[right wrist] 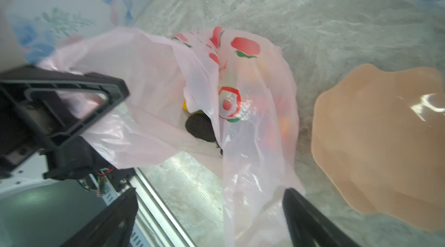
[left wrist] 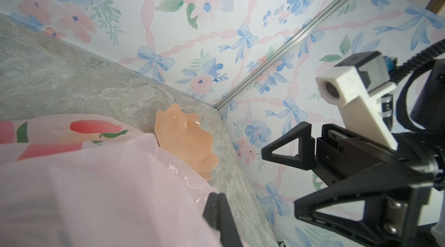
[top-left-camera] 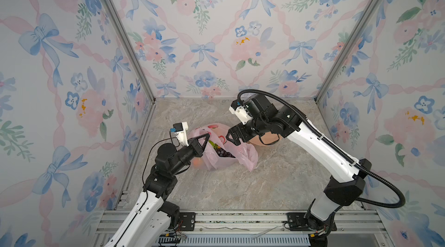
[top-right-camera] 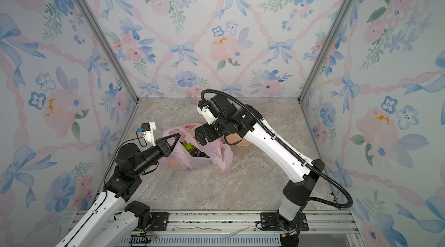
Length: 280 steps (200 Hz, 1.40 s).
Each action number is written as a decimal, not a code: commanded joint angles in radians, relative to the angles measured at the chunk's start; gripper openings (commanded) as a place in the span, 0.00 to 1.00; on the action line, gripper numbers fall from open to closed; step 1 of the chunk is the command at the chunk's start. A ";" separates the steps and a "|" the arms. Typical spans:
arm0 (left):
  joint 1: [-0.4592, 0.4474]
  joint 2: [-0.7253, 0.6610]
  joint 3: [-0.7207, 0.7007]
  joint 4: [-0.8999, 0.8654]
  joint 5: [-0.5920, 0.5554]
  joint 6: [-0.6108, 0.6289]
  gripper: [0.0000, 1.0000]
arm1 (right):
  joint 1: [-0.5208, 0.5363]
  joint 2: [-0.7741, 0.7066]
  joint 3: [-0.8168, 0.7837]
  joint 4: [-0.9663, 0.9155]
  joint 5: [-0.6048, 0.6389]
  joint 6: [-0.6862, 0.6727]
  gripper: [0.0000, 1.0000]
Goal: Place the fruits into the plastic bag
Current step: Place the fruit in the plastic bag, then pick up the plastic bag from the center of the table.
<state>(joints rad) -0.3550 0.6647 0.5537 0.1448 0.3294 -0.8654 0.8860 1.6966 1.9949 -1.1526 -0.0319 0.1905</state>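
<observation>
Though the right arm (top-left-camera: 313, 142) overhangs it, a peach dish (top-left-camera: 267, 140) adjoins the bag (top-left-camera: 244, 157).

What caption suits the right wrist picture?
Right tool open above the plastic bag holding fruits; left tool pinches its rim, peach dish nearby.

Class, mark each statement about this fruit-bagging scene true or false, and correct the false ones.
1. The left claw is shut on the edge of the plastic bag. True.
2. The right claw grips a mango. False: it hovers open and empty over the bag.
3. The grapes lie on the peach dish. False: they lie inside the bag, and the dish shows no fruit.
4. The dish stands on the tabletop next to the bag. True.
</observation>
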 commanded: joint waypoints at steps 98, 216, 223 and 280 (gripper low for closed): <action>0.010 -0.004 0.003 -0.031 -0.007 0.008 0.00 | 0.181 0.083 -0.224 -0.186 0.225 -0.129 0.96; 0.013 -0.004 0.002 -0.029 -0.010 0.000 0.00 | 0.197 0.139 -0.346 -0.088 0.171 -0.106 0.87; 0.013 -0.004 0.001 -0.030 -0.010 0.002 0.00 | 0.197 0.141 -0.346 -0.088 0.173 -0.105 0.85; 0.014 -0.007 0.000 -0.033 -0.010 0.000 0.00 | 0.197 0.150 -0.342 -0.096 0.200 -0.104 0.57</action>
<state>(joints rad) -0.3481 0.6647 0.5537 0.1055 0.3252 -0.8658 1.0710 1.8351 1.6619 -1.2377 0.1467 0.0895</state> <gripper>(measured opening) 0.049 0.596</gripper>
